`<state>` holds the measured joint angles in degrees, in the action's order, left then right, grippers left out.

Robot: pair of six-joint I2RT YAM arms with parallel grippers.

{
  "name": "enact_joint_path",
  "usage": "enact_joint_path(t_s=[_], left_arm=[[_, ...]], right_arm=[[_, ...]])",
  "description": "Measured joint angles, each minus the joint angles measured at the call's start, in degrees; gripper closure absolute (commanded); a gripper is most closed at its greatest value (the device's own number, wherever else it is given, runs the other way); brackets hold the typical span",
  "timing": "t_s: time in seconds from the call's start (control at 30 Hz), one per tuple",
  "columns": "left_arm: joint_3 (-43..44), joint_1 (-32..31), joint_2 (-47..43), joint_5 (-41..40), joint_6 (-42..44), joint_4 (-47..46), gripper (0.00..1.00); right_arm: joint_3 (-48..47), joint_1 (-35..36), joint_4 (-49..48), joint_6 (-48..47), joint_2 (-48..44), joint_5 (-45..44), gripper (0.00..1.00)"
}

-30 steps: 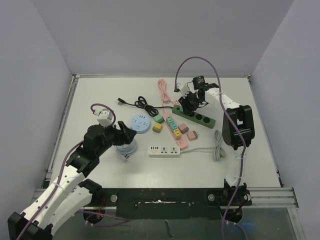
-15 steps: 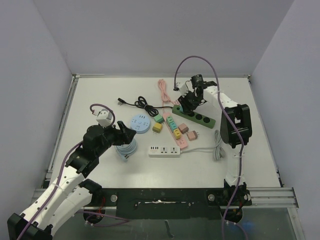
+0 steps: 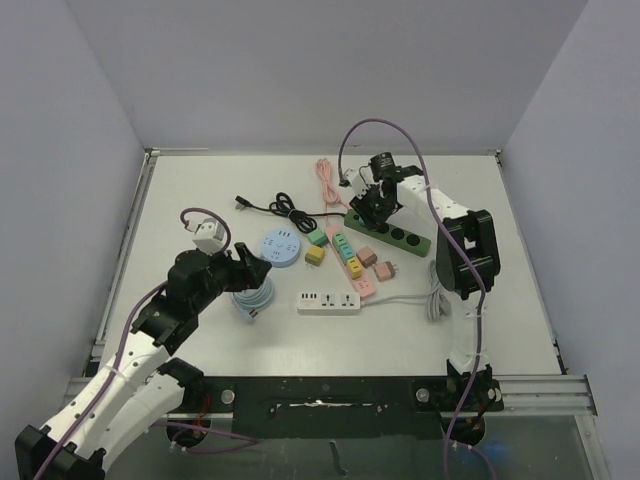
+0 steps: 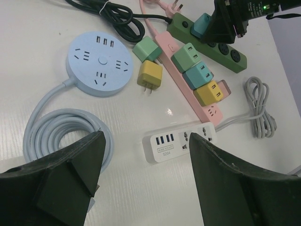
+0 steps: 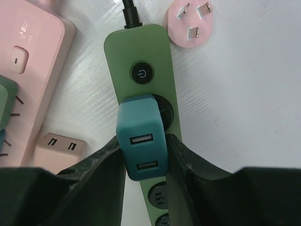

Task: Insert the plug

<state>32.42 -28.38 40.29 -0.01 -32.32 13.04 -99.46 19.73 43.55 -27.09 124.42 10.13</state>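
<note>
Right gripper (image 5: 143, 162) – closed on the teal plug (image 5: 141, 136), one finger on each long side. The USB face points up at the wrist camera, so the prongs should face down. A side grip leaves the underside free to meet the socket.

Plug location – over the green strip (image 5: 141, 52), on the first socket just below the button (image 5: 142, 73). An arc of that socket shows at the plug's right edge, so the alignment looks slightly off. I cannot tell whether the prongs have entered. Judged step: final alignment and press-down, with insertion not confirmed.

Left gripper (image 4: 146, 155) – jaws wide and holding nothing. It hovers above the coiled blue cord (image 4: 51, 127) beside the round hub (image 4: 99, 63), well apart from the green strip. It probably sits there to keep out of the right arm's way, though it gives the strip no bracing. Risk: the strip may slide or tip under an off-centre push.

The pink strip (image 5: 33, 52) lies just beside the green one, with adapters seated in it. A white strip (image 4: 178, 143) is nearer the arms.

Surface – white tabletop (image 3: 200, 190) with a faint grain, smooth-looking, so I expect little friction under the strip. Room – plain pale walls (image 3: 300, 70) on three sides, even lighting, no hard shadows.
</note>
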Motion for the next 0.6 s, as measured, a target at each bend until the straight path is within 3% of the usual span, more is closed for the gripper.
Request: enact_joint_path(t_s=[0.07, 0.17, 0.23, 0.37, 0.6], left_arm=[[0.0, 0.0, 0.4, 0.0, 0.0, 0.0, 0.3], [0.0, 0.0, 0.8, 0.0, 0.0, 0.0, 0.3], [0.0, 0.0, 1.2, 0.0, 0.0, 0.0, 0.3], [0.0, 0.0, 2.1, 0.0, 0.0, 0.0, 0.3], [0.0, 0.0, 2.3, 0.1, 0.0, 0.0, 0.3]], right_arm=[[0.6, 0.0, -0.9, 0.4, -0.7, 0.0, 0.89], [1.9, -0.5, -2.2, 1.2, -2.4, 0.4, 0.57], [3.2, -0.7, -3.5, 2.4, -3.3, 0.9, 0.47], [4.9, -1.0, -6.5, 4.4, -3.7, 1.5, 0.42], [5.9, -1.0, -6.6, 6.0, -5.3, 4.9, 0.44]])
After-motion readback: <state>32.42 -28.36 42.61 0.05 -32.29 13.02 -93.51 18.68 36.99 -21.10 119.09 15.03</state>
